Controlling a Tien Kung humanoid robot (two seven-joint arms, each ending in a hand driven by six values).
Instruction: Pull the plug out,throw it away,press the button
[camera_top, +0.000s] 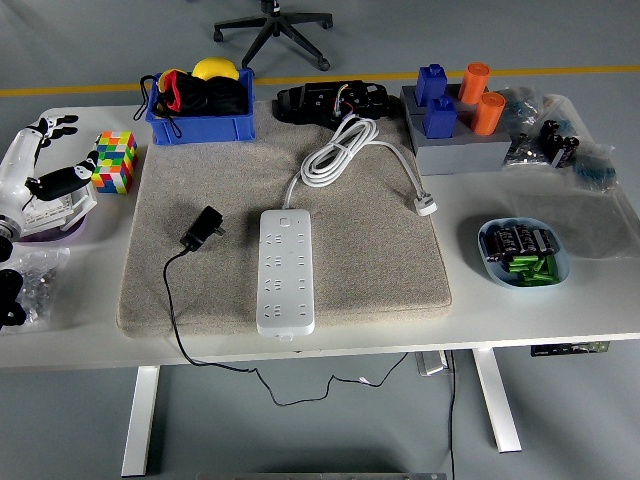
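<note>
- Judging from how things lie, the pulling and discarding are taken as done, and the button press is the step in hand.
- At the far left edge, the left hand (45, 175) is held above the counter (560, 310), beside the colourful cube (114, 161); its fingers (62, 180) are spread loosely and nothing is gripped (the right hand is not seen at all).
- On the beige mat (380, 250), left of centre, the black plug (203, 227) is found lying free, its thin cable (172, 310) trailing off the near edge of the counter; no socket is occupied by it.
- Just right of the plug, the white power strip (285, 270) is laid lengthwise, and the button (287, 214) is thought to be the small mark at its far end, though it is too small to be certain.
- For a clean press, one fingertip should be brought straight down on that mark, with the other fingers kept clear of the sockets.
- The strip may slide on the soft mat, so force is best directed downward rather than sideways.
- Behind the strip, its coiled white cord (340, 150) should be left undisturbed.
</note>
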